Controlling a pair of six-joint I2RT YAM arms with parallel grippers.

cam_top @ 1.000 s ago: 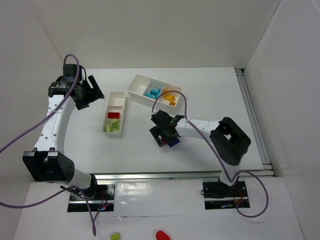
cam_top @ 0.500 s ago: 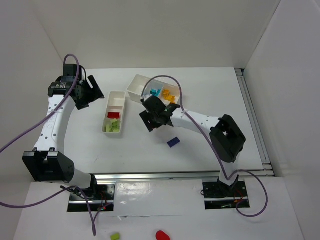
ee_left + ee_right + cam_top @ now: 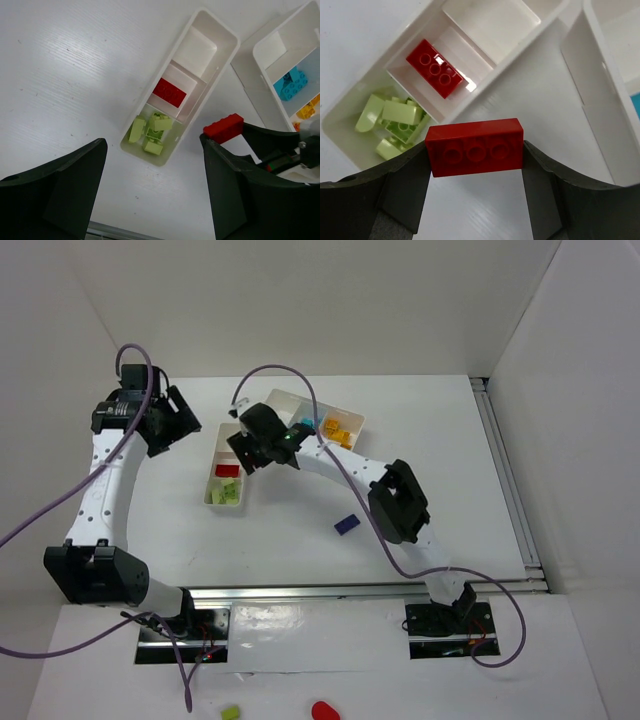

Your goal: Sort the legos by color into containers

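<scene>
My right gripper (image 3: 475, 159) is shut on a red lego (image 3: 475, 147) and holds it above the table, beside the narrow white tray (image 3: 350, 139). That tray holds one red lego (image 3: 436, 68) in its middle compartment and several lime green legos (image 3: 395, 122) in its end compartment. In the top view my right gripper (image 3: 243, 451) hangs at the narrow tray's (image 3: 247, 462) right side. The wider tray (image 3: 270, 422) holds cyan (image 3: 307, 425) and orange-yellow legos (image 3: 340, 433). A dark blue lego (image 3: 347, 524) lies on the table. My left gripper (image 3: 176, 424) is open and empty, left of the trays.
The left wrist view shows the narrow tray (image 3: 226, 36), the held red lego (image 3: 223, 128) and the wider tray (image 3: 260, 54) from above. A lime green piece (image 3: 231, 712) and a smooth red blob (image 3: 324, 709) lie off the table, in front of the arm bases.
My right gripper has swung up and to the left from over the dark blue lego to the narrow tray's side, carrying the red lego. The dark blue lego stayed on the table.
</scene>
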